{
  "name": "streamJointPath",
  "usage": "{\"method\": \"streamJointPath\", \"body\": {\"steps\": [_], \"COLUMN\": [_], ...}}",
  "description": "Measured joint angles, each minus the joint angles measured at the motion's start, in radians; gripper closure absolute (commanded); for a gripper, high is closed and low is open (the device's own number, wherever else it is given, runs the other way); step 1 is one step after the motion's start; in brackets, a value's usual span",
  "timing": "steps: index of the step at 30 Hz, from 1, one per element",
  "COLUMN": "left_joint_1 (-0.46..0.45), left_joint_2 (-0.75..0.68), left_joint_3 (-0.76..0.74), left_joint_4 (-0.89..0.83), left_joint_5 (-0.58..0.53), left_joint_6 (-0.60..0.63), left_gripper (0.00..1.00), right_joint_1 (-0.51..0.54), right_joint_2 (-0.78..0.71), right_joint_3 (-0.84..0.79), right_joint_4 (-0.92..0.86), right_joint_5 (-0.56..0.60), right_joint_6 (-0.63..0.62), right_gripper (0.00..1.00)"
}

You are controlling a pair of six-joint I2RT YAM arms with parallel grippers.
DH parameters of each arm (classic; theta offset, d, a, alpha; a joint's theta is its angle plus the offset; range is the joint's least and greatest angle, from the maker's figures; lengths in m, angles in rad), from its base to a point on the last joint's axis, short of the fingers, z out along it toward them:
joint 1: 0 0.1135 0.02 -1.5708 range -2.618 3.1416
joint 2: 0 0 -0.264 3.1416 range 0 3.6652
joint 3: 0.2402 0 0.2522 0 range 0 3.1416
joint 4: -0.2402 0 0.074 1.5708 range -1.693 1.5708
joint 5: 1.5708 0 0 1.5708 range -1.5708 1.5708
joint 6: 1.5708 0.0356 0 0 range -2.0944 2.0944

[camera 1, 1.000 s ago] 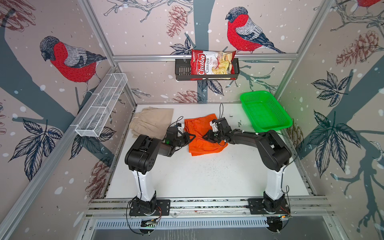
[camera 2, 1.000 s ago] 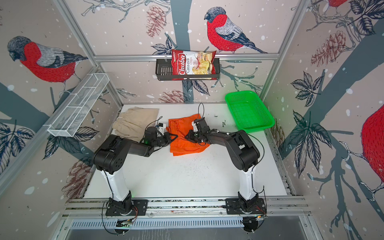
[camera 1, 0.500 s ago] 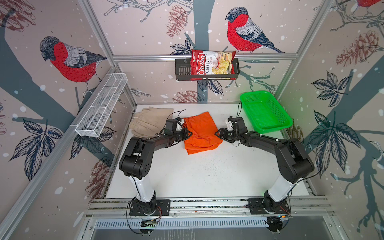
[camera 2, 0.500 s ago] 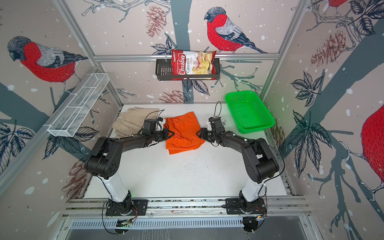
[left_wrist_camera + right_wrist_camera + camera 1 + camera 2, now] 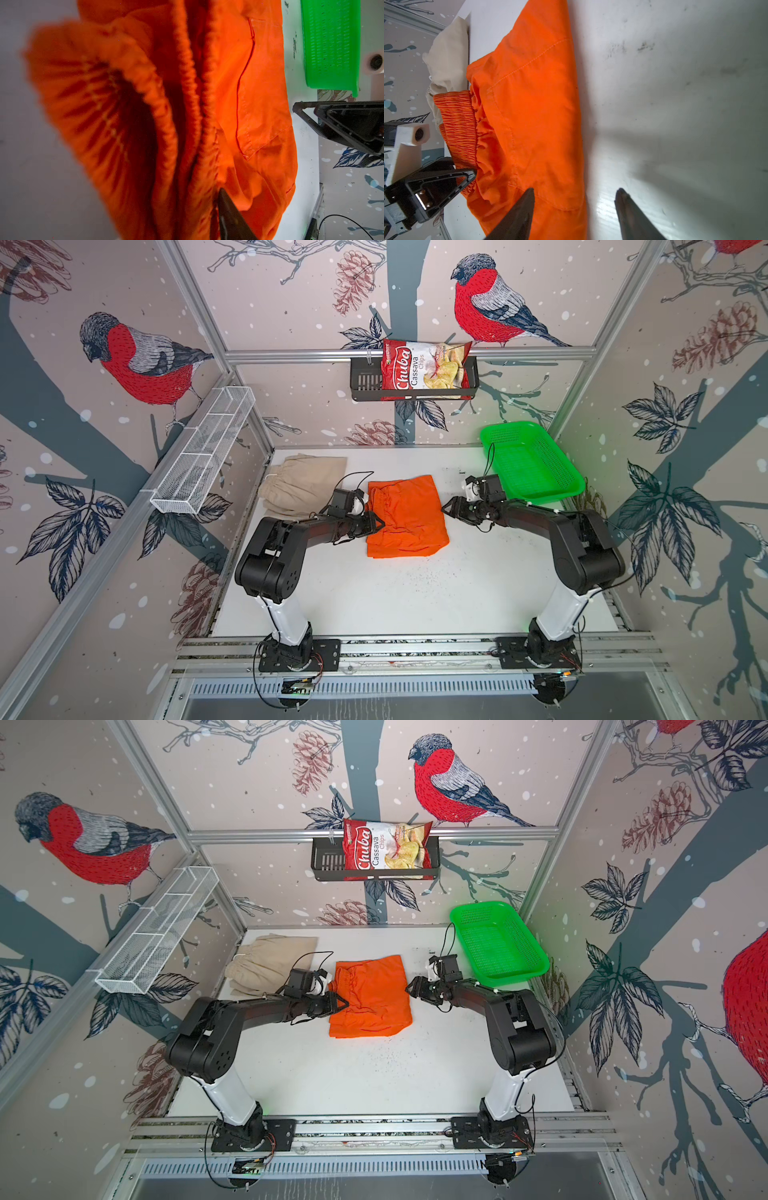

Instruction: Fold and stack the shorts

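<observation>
Two pairs — orange shorts (image 5: pixel 405 516), beige shorts (image 5: pixel 303 483) apparently folded.

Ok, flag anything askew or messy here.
On the orange shorts, the waistband bunches up beside the left end effector and the near edge lies uneven. The beige shorts sit rumpled at back left.

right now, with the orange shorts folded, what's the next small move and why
Probably draw the left gripper back off the waistband of the orange shorts: the cloth bunches up around its finger there, while the right gripper stands open beside the opposite edge, holding nothing. Freed, the fold could settle flat before it goes to the beige shorts, which lie apart.
</observation>
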Motion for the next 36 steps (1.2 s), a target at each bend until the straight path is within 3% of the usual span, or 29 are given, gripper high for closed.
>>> {"method": "streamJointPath", "body": {"steps": [3,11,25,29,33,36], "left_joint_1": [0.01,0.02,0.02,0.02,0.02,0.02], "left_joint_2": [-0.026,-0.004,0.061,0.069,0.068,0.047], "left_joint_3": [0.0,-0.007,0.016,0.022,0.023,0.02], "left_joint_4": [-0.012,-0.025,0.07,0.075,0.076,0.051], "left_joint_5": [-0.029,-0.065,-0.052,-0.05,-0.048,-0.068], "left_joint_6": [0.01,0.016,0.016,0.017,0.016,0.016], "left_gripper": [0.45,0.48,0.54,0.53,0.52,0.47], "right_joint_1": [-0.017,-0.036,0.02,0.031,0.037,0.039], "right_joint_2": [0.042,0.181,0.379,0.391,0.393,0.362], "right_joint_3": [0.029,0.158,0.311,0.307,0.289,0.252], "right_joint_4": [0.0,-0.005,0.127,0.151,0.154,0.137], "right_joint_5": [-0.035,-0.12,-0.406,-0.421,-0.409,-0.369], "right_joint_6": [-0.026,-0.083,-0.076,-0.047,-0.018,-0.003], "right_gripper": [0.35,0.35,0.37,0.5,0.78,0.91]}}
